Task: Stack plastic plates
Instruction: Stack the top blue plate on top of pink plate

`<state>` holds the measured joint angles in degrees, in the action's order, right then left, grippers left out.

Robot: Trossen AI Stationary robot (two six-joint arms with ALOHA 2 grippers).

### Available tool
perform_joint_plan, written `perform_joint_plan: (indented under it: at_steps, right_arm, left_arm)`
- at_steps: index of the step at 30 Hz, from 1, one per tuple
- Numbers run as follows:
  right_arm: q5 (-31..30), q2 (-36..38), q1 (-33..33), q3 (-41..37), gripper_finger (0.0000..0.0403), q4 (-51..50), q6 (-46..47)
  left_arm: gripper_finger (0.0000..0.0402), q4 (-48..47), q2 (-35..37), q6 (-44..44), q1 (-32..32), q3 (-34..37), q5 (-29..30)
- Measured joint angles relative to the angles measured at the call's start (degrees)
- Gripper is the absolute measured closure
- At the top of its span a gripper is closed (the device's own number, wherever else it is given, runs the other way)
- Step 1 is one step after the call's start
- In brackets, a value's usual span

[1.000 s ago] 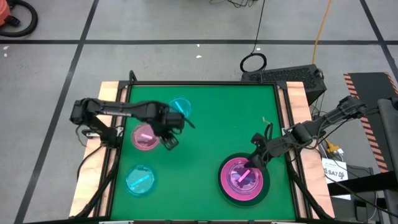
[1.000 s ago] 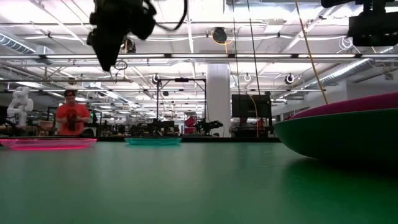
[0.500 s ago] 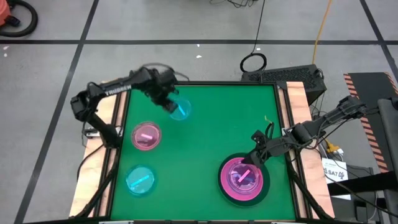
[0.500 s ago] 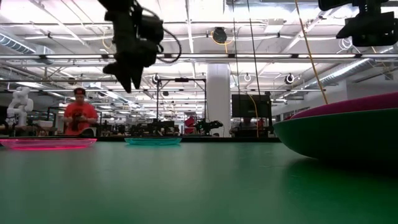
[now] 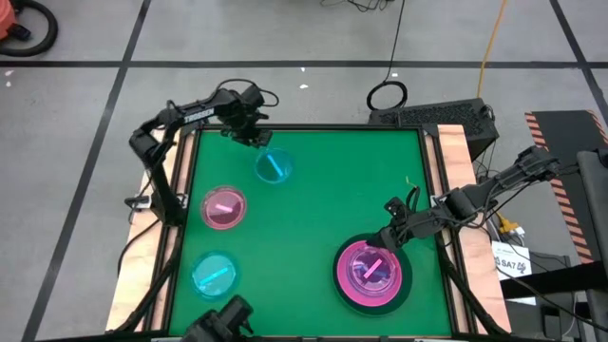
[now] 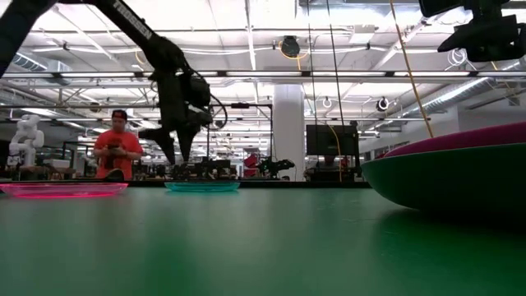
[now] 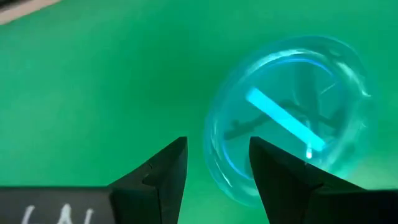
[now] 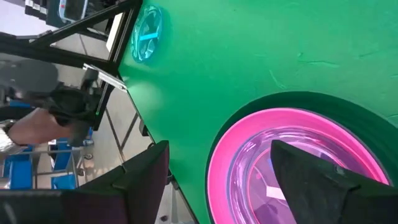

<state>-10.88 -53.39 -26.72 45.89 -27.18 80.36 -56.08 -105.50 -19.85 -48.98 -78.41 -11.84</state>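
Observation:
Three small translucent plates lie flat on the green table: a cyan plate [image 5: 274, 167] near the far edge, a pink plate [image 5: 224, 208] at the left, and another cyan plate [image 5: 214, 274] nearer. At the right stands a stack [image 5: 370, 274] of a large dark plate, an opaque pink one and a translucent pink one on top. My left gripper [image 5: 253, 134] [image 7: 217, 149] hovers open just beyond the far cyan plate [image 7: 292, 118], above its far rim [image 6: 202, 187]. My right gripper [image 5: 394, 234] [image 8: 217, 165] hangs open over the far edge of the stack [image 8: 298, 155].
The table has raised wooden side rails [image 5: 171, 190] and a black frame. A dark shape [image 5: 223, 323] shows at the near edge. A person [image 6: 115, 152] in a red shirt stands in the room beyond the table. Bare green surface [image 5: 332, 180] lies between the left plates and the stack.
My left gripper has swung from above the pink plate toward the table's far edge and come down beside the far cyan plate, staying open. The plates have not moved. The right arm has kept still.

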Motion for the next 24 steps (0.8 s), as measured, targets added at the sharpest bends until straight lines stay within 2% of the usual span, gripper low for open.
perform_joint_plan:
  at_steps: [6, 24]
  right_arm:
    - [-1.3, 0.0, 0.0, 0.0, 0.0131, 0.0, 0.0]
    - [-1.5, 0.0, 0.0, 0.0, 0.0131, -0.9, 0.0]
  left_arm:
    - [0.0222, 0.9, -4.5, 2.3, 0.0, 0.1, 0.0]
    - [0.0222, 6.2, -9.6, 5.2, 0.3, 0.0, -0.2]
